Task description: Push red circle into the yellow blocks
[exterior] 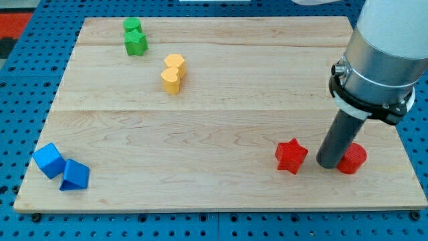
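Note:
The red circle (352, 158) lies near the view's bottom right of the wooden board (221, 107). My tip (330, 163) rests on the board just left of the red circle, touching or nearly touching it, between it and a red star (291, 156). Two yellow blocks stand together at the upper middle-left: a yellow hexagon-like block (175, 63) above a yellow heart (171, 81). They are far to the upper left of my tip.
Two green blocks (134, 37) sit close together near the view's top left. Two blue blocks, a cube (49, 160) and a wedge-like one (75, 175), sit at the bottom left corner. The board's right edge is close to the red circle.

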Action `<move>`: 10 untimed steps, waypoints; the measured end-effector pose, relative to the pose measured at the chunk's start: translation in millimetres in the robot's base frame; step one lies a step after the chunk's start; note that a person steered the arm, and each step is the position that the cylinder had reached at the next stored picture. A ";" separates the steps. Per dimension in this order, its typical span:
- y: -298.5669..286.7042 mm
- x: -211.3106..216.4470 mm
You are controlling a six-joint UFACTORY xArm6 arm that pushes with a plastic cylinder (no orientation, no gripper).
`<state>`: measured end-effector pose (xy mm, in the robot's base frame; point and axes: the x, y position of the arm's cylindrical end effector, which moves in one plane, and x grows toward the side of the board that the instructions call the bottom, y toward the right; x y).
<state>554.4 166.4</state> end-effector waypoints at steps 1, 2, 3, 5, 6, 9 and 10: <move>7.9 30.1; 73.1 29.9; 51.7 -26.3; 71.6 -41.6; 98.1 -6.2; -6.5 -104.4; 86.2 -79.9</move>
<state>474.5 252.6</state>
